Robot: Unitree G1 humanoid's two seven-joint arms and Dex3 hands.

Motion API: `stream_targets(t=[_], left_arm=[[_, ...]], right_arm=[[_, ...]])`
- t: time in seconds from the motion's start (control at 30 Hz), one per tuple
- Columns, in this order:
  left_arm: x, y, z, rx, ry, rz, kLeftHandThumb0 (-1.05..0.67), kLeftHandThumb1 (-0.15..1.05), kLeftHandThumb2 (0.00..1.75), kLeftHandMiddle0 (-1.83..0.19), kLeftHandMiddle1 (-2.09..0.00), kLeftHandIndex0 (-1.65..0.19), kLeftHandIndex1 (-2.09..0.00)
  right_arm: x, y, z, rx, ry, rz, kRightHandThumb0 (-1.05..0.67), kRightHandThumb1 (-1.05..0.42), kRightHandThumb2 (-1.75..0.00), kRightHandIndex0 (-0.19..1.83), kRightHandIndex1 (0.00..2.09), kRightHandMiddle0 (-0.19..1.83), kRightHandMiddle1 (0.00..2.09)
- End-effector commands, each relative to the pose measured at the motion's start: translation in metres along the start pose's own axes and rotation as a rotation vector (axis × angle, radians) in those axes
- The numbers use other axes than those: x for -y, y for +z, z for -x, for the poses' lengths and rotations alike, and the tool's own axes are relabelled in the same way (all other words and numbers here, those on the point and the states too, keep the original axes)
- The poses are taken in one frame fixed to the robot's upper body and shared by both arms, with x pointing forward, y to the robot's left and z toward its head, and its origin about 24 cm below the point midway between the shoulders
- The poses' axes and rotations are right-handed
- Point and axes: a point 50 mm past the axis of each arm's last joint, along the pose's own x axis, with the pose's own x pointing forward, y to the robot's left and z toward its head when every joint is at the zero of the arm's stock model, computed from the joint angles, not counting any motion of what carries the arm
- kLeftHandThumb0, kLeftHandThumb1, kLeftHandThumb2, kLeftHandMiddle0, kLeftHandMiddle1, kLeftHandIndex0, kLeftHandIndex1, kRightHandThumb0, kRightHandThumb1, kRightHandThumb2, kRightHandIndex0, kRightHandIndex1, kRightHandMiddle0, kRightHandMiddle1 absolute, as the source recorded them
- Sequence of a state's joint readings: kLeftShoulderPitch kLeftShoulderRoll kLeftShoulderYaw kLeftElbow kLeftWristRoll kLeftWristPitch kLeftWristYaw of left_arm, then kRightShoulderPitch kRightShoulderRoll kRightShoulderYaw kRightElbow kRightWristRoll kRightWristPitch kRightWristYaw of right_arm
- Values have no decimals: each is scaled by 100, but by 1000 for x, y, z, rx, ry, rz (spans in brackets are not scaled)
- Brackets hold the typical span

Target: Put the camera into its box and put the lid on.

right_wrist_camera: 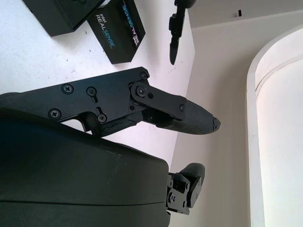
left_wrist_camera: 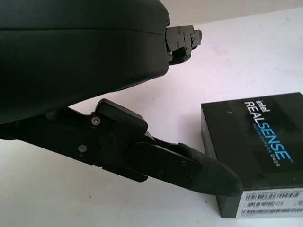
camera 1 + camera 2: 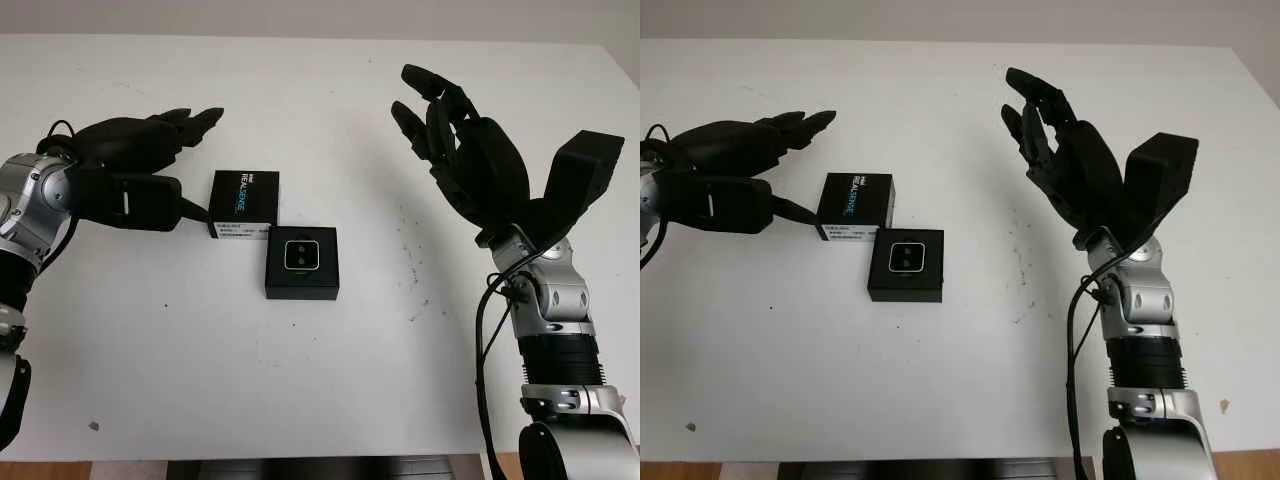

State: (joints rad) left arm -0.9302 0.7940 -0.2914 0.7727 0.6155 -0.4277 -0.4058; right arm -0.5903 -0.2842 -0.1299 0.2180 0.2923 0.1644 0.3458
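A black open box (image 3: 302, 277) lies at the table's middle with the small silver-rimmed camera (image 3: 301, 255) seated in it. Its black lid (image 3: 243, 203), printed "intel REALSENSE", lies flat just behind and to the left of the box, touching the box's corner. My left hand (image 3: 198, 165) is open at the lid's left side, its thumb tip close to the lid's left edge (image 2: 255, 142) and its other fingers above and behind it. My right hand (image 3: 440, 115) is open and raised over the table, right of the box, holding nothing.
The white table (image 3: 320, 380) stretches wide around the box and lid, with a few small dark specks right of the box. The table's front edge runs along the bottom of the head views.
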Motion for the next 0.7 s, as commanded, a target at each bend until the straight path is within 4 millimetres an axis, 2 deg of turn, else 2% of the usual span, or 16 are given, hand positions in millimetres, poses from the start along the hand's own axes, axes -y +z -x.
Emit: stream_targets(t=[0.0,0.5,0.67], left_arm=[[2,2,-4,3,-11,11,-87,92,4,11,-6,15,-5],[13,9,-14,0,-71,96,-80,87,5,11,-5,14,-6],[6,7,-9,5,-32,123,-79,90,6,11,-5,14,-5]], right_arm=[[0,2,2,12,-4,8,-53,-105,-70,12,8,-19,73],[0,1,3,0,-20,31,-52,-105,-69,12,8,-19,72],[1,-2,2,5,-11,44,-51,-105,-70,12,8,-19,73]])
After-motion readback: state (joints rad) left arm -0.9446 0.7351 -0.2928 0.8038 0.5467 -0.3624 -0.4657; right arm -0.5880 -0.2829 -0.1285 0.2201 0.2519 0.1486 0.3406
